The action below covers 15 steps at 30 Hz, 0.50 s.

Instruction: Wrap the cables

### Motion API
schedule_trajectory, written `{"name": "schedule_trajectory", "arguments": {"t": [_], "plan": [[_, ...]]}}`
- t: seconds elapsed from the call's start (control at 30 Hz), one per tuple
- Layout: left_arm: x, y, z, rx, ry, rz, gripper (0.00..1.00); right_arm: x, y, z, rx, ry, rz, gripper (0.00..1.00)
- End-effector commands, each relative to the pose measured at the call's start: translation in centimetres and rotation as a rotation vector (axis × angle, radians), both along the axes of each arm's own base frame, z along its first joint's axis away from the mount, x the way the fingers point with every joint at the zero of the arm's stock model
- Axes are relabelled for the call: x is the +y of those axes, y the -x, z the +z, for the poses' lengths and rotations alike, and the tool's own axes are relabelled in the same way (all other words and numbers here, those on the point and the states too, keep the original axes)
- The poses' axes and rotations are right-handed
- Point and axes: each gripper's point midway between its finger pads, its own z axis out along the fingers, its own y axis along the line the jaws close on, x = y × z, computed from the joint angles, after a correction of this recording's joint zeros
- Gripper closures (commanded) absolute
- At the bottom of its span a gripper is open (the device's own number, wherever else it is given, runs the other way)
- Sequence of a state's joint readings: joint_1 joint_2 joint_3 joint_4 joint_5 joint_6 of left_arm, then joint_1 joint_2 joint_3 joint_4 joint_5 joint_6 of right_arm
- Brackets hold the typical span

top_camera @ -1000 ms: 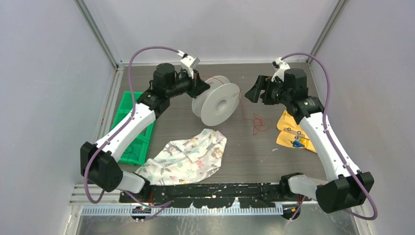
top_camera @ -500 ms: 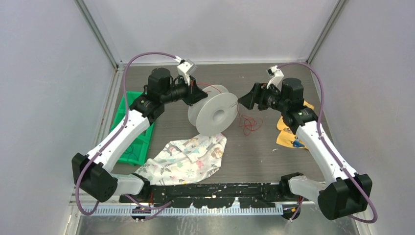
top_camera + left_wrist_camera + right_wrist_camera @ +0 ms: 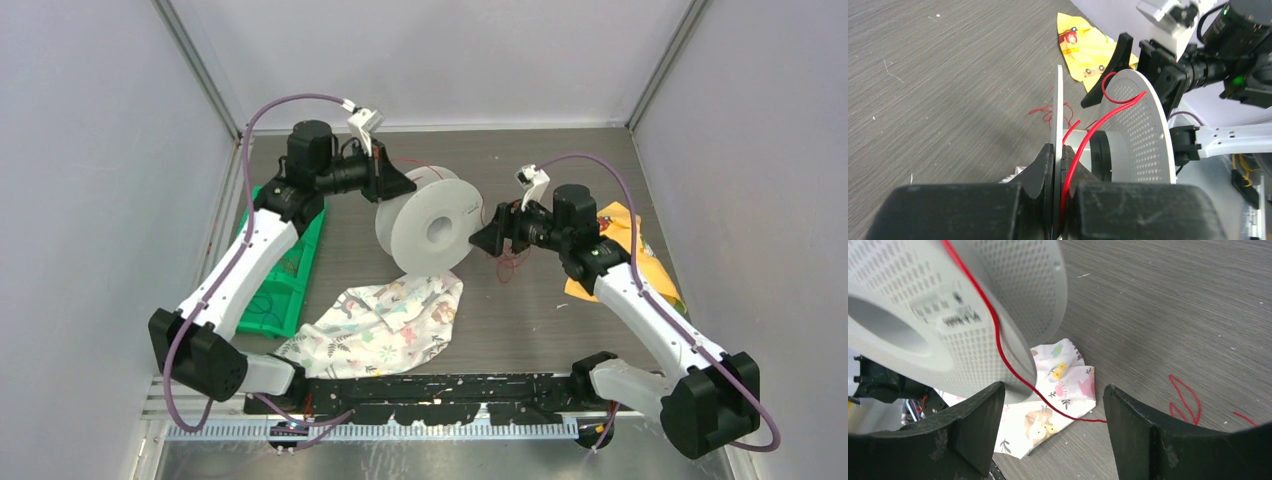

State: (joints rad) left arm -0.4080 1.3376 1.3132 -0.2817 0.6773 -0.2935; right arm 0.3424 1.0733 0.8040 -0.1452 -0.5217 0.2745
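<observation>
Left gripper (image 3: 396, 181) is clenched on the thin left rim of the white spool (image 3: 430, 225), holding it on edge above the table; its wrist view shows the red wire (image 3: 1087, 141) pinched in the same bite, running up over the hub. Right gripper (image 3: 484, 238) stands released just right of the spool's other rim, and a strand of the wire (image 3: 998, 342) passes slack between its spread fingers (image 3: 979, 426). The rest of the wire lies in a small loose tangle (image 3: 510, 262) on the table under that gripper, near the yellow packet (image 3: 622, 226).

The wire looks nearly weightless, limp and springy, likely to slip off smooth pads and to snag or kink in its loops. A firm pinch on the single free strand close to the spool seems the best hold, well away from the tangle.

Since a second ago the spool has moved left and nearer, the right arm has followed it over the tangle, and more of the packet has come into sight. The patterned cloth (image 3: 380, 325) and green tray (image 3: 290, 285) have not shifted.
</observation>
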Motion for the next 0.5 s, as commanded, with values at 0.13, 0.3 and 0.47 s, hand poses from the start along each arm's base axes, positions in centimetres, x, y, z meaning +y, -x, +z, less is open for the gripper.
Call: {"name": "schedule_trajectory", "arguments": {"t": [0.13, 0.3, 0.47], "plan": [[0.6, 1.2, 5.9, 0.113, 0.148, -0.145, 1.00, 1.4, -0.6, -1.0, -0.081, 0.067, 0.091, 0.27], [1.1, 1.5, 7.0, 0.093, 0.171, -0.137, 1.00, 2.1, -1.4, -0.6, -0.097, 0.057, 0.080, 0.41], [1.5, 1.7, 7.3, 0.087, 0.188, -0.136, 1.00, 1.6, -2.7, 0.3, -0.103, 0.065, 0.005, 0.89]]}}
